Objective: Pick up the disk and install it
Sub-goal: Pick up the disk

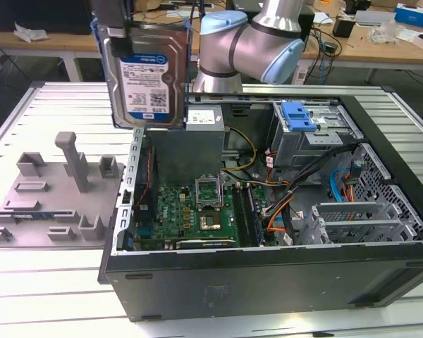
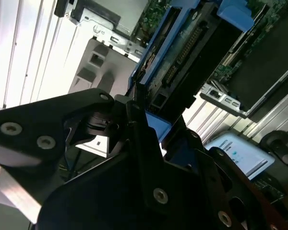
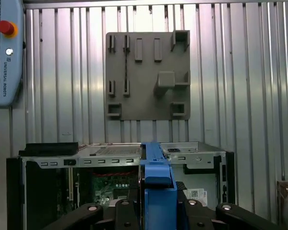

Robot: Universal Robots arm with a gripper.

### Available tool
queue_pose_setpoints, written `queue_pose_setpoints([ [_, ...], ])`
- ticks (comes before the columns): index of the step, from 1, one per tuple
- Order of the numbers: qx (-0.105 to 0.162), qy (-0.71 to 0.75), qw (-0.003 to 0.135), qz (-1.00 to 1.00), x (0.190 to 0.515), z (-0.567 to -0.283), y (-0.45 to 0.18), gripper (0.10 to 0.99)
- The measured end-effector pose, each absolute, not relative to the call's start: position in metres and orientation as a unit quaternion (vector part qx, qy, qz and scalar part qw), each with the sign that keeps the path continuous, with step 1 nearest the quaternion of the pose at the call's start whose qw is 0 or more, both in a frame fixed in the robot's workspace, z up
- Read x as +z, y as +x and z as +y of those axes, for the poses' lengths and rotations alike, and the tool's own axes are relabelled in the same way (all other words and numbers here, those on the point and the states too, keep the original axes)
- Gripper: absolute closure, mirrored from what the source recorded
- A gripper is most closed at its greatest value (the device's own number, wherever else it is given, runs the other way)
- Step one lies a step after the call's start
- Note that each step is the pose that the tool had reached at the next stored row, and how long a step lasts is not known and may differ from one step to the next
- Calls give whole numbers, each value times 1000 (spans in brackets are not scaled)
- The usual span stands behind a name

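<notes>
A flat, rectangular silver metal disk (image 1: 146,74), with a white-and-blue label and a bright blue plastic bracket round its edges, is held upright in the air. It hangs over the side of the open black computer case (image 1: 268,274) that lies at the exterior view's left. The black end effector (image 1: 118,35) is clenched on its upper edge. The label face is seen in the exterior view. The connector edge of the disk (image 2: 192,48) is shown in the second wrist view. In the first wrist view the bracket's narrow edge (image 3: 157,182) is seen, with a grey moulded fixture plate (image 3: 149,76) on the ribbed metal worktop (image 3: 62,96) beyond.
</notes>
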State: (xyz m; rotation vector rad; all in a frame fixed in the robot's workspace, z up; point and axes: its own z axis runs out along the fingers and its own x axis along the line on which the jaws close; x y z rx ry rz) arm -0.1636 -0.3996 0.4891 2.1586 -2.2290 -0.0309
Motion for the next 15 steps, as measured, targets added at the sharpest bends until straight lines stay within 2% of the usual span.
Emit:
queue_pose_setpoints([
  [15,-10,695,20,-718,489,-432,-97,718],
])
